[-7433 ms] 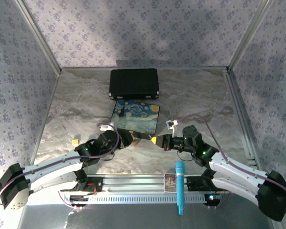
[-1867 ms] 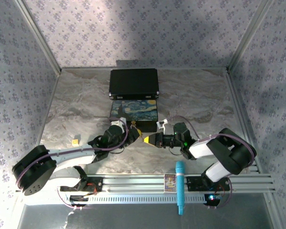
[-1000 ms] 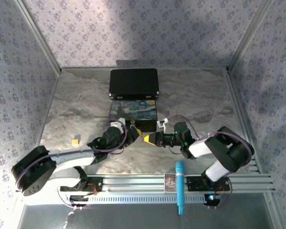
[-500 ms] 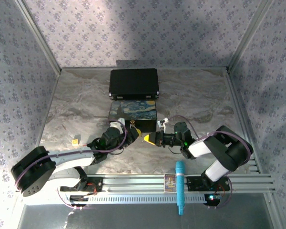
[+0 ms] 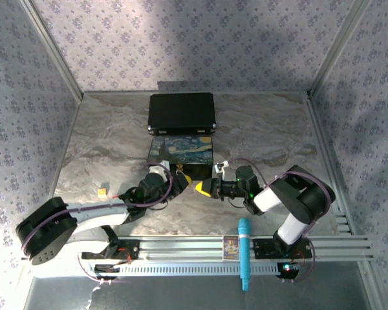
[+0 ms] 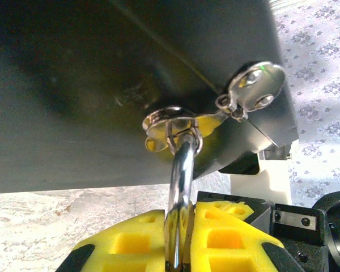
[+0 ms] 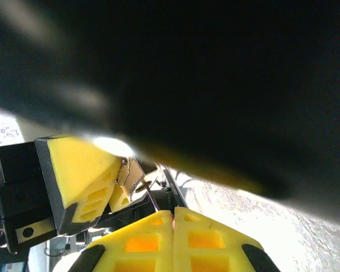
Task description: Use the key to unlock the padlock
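The tiny brass-gold padlock (image 5: 179,168) hangs at the front wall of the blue-and-yellow painted box (image 5: 181,147), its thin silver shackle (image 6: 181,170) threaded through the box's steel hasp ring (image 6: 158,120). The left gripper (image 6: 179,226) pinches that shackle narrowly, likely to hold the keyhole steady. The right gripper (image 7: 174,218) waits near, yellow pads pressed together. Whether the pale silvery metal key lies between them I cannot tell.

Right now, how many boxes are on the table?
2. A black case lies at the far middle of the table. A painted box sits just in front of it, on the near side. Smaller ones could be hidden from view.
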Tool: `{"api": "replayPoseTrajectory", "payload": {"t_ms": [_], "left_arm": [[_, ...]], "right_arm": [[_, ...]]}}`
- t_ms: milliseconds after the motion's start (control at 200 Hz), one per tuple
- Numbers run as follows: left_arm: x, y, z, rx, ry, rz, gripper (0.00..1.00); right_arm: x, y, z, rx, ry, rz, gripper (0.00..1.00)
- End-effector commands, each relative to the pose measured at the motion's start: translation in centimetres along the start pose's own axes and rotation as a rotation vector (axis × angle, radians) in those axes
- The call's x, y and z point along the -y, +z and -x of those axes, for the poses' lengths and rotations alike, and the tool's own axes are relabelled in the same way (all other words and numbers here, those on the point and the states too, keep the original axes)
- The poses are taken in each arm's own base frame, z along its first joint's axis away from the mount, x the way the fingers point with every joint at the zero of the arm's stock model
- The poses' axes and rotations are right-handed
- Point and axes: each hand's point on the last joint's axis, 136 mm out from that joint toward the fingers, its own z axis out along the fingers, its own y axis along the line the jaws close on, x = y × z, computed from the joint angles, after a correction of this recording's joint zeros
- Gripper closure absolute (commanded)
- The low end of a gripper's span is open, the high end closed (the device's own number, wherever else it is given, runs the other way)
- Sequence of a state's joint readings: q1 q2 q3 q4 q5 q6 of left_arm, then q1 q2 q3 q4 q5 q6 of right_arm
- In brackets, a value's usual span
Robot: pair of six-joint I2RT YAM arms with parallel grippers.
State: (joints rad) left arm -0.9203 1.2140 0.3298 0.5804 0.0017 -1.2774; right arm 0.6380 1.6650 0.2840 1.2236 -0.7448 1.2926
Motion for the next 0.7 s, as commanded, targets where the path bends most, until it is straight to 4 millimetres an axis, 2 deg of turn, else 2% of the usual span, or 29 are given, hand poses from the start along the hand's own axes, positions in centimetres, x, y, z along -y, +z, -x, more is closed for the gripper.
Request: {"api": "replayPoseTrajectory", "payload": {"t_ms": [0,140,450,695], "left_arm": [[4.4,-0.2,-2.1,-0.092,0.019,-0.163,1.00],[3.9,0.2,-2.2,-0.091,0.017,-0.146,1.00],[4.8,0.4,-2.7,-0.102,0.021,-0.166,1.00],[4.0,0.6,-3.0,-0.091,0.029,-0.129,1.00]], "right_arm": [[-0.4,0.1,1.5,0.052,0.023,0.020,1.00],[0.0,0.3,1.3,0.048,0.039,0.006,1.00],[0.4,1.0,1.7,0.069,0.057,-0.005,1.00],[-0.4,1.5,2.0,0.114,0.062,0.002,1.00]]}}
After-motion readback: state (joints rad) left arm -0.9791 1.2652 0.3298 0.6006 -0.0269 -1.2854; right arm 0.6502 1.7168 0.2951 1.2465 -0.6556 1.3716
